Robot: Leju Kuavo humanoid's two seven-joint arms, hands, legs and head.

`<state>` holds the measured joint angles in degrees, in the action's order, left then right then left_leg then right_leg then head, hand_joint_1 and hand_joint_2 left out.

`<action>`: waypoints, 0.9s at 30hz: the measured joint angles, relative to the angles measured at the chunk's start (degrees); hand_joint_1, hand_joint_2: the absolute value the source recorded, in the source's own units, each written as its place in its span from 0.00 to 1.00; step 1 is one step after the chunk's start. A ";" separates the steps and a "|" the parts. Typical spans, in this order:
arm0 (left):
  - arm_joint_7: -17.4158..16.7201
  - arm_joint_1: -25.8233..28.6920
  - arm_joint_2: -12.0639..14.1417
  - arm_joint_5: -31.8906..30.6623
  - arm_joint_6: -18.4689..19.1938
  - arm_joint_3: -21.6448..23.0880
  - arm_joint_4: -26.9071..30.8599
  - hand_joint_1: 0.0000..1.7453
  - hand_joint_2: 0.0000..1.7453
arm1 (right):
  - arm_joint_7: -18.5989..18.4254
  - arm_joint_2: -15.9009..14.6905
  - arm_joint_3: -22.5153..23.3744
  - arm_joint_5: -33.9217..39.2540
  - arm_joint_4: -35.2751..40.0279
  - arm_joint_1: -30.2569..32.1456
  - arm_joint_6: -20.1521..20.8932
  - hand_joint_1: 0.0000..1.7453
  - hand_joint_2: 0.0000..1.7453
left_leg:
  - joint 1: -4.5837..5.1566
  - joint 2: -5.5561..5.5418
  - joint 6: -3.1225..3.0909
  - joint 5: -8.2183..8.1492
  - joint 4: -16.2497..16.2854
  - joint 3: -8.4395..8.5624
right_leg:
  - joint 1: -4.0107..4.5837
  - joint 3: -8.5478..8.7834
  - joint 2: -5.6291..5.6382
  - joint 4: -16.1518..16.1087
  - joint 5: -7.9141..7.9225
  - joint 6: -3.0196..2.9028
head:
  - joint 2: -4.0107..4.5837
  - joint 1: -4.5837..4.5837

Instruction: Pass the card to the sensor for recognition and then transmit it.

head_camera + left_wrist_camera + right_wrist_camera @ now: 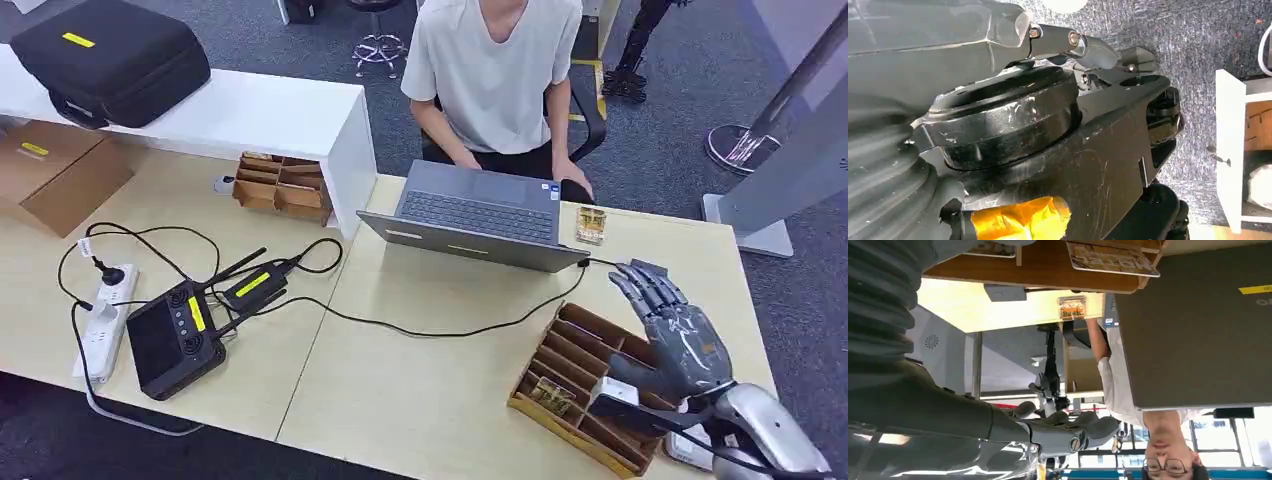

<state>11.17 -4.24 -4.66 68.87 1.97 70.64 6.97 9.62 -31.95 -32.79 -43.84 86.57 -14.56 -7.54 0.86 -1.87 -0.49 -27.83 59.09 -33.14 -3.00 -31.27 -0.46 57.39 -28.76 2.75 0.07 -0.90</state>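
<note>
— Where was your right hand (pixel 672 335)?
— Above the wooden slotted tray (pixel 575 350), fingers spread, holding nothing. A card (pixel 551 397) lay in a slot. Left hand: hanging down over the carpet.
— Next?
— Probably reaching down for the card.

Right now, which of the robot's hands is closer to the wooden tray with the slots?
Right. The right hand hovers open directly above the wooden tray at the table's right end. The left hand hangs down by the robot's body over the carpet, away from the table.
</note>
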 joint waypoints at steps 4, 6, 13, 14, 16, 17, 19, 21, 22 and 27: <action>0.00 0.00 0.00 0.02 0.00 0.00 0.00 0.00 1.00 | -0.02 0.00 0.00 0.00 -0.33 0.02 -0.02 0.00 1.00 | 0.00 0.00 0.00 0.00 0.00 0.00 | 0.00 0.00 0.00 0.00 0.00 0.00 | 0.00 0.00; 0.00 0.00 0.00 0.04 0.00 0.00 0.00 0.00 1.00 | -0.17 -0.07 0.09 0.00 -0.42 0.23 -0.09 0.00 1.00 | 0.00 0.00 0.00 0.00 0.00 0.02 | 0.00 0.00 0.00 0.00 0.00 0.00 | 0.00 0.00; 0.18 0.03 0.02 0.39 0.00 0.00 0.00 0.00 1.00 | -0.39 -1.90 1.73 0.07 0.48 3.48 -0.37 0.00 1.00 | 0.00 -0.01 -0.01 -0.01 0.00 -0.01 | 0.00 0.00 -0.01 -0.01 0.00 0.00 | 0.00 0.02; 0.17 0.03 0.02 0.39 0.00 0.00 0.00 0.00 1.00 | -0.39 -2.10 2.08 0.07 0.68 3.94 -0.39 0.00 1.00 | 0.01 0.00 -0.01 -0.01 0.00 -0.01 | 0.00 0.00 0.00 -0.01 0.00 0.00 | 0.00 0.00; 0.17 0.03 0.02 0.42 0.00 0.00 0.00 0.00 1.00 | -0.39 -2.49 2.43 0.09 0.96 4.44 -0.42 0.00 1.00 | 0.01 0.01 -0.01 -0.01 0.00 0.00 | 0.00 -0.01 0.01 -0.01 0.00 0.00 | 0.00 0.00; 0.17 0.04 0.02 0.42 0.00 0.00 0.00 0.00 1.00 | -0.39 -2.62 2.47 0.09 1.09 4.63 -0.44 0.00 1.00 | 0.00 0.01 -0.01 -0.01 0.00 0.00 | 0.00 -0.01 0.01 -0.01 0.00 0.00 | 0.00 0.00; 0.24 0.04 0.02 0.44 0.00 0.00 0.00 0.00 1.00 | -0.39 -2.73 2.51 0.09 1.27 4.81 -0.44 0.00 1.00 | 0.00 0.01 -0.01 -0.01 0.00 0.01 | 0.00 -0.01 0.01 -0.01 0.00 0.00 | 0.00 -0.02; 0.24 0.04 0.00 0.44 0.00 0.00 0.00 0.00 1.00 | -0.39 -2.88 2.56 0.09 1.44 4.98 -0.44 0.00 1.00 | 0.00 0.01 -0.01 0.00 0.00 0.01 | 0.00 -0.01 0.01 -0.01 0.00 0.00 | 0.00 -0.02; 0.24 0.05 0.02 0.44 0.00 0.00 0.00 0.00 1.00 | -0.39 -2.93 2.56 0.09 1.51 5.02 -0.44 0.00 1.00 | 0.00 0.01 0.00 0.00 0.00 0.01 | 0.00 0.00 0.01 -0.01 0.00 0.00 | 0.00 0.02; 0.24 0.05 0.00 0.46 0.00 0.00 0.00 0.00 1.00 | -0.39 -3.08 2.58 0.09 1.55 5.09 -0.44 0.00 1.00 | 0.00 0.01 0.00 0.00 0.01 0.01 | 0.00 0.00 0.01 -0.01 0.00 0.00 | 0.00 0.00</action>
<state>11.41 -4.19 -4.66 69.33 1.97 70.64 6.97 9.22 -35.04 -30.21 -43.76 88.13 -9.47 -7.98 0.86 -1.86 -0.49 -27.83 59.10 -33.12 -3.00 -31.27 -0.45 57.38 -28.76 2.75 0.07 -0.90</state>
